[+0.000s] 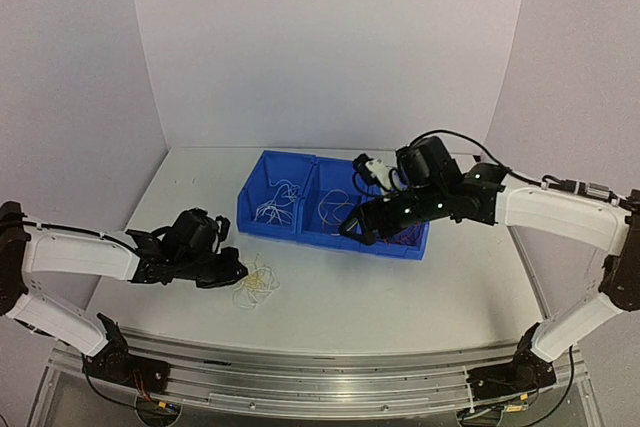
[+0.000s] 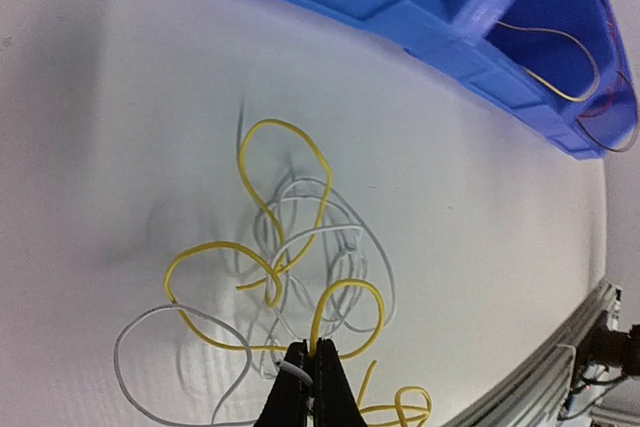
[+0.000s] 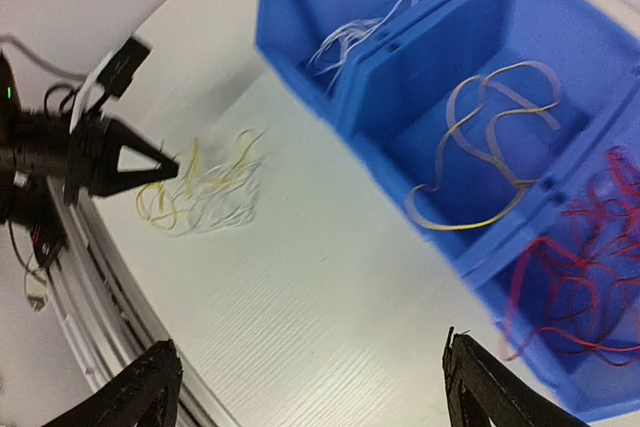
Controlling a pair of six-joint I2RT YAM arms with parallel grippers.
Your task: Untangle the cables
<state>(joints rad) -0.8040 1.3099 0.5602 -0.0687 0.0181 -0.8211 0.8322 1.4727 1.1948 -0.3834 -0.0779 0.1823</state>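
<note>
Wht tbl (image 1: 450, 287), blue bin (image 1: 290, 232), cable tangle (image 1: 257, 282)

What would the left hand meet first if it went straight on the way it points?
The yellow and white cable tangle, which the left hand pinches; beyond it, the white table top.

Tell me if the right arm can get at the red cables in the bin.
Probably yes: the right gripper hangs open close above, and the red cables lie uncovered in the blue bin's end compartment.
</note>
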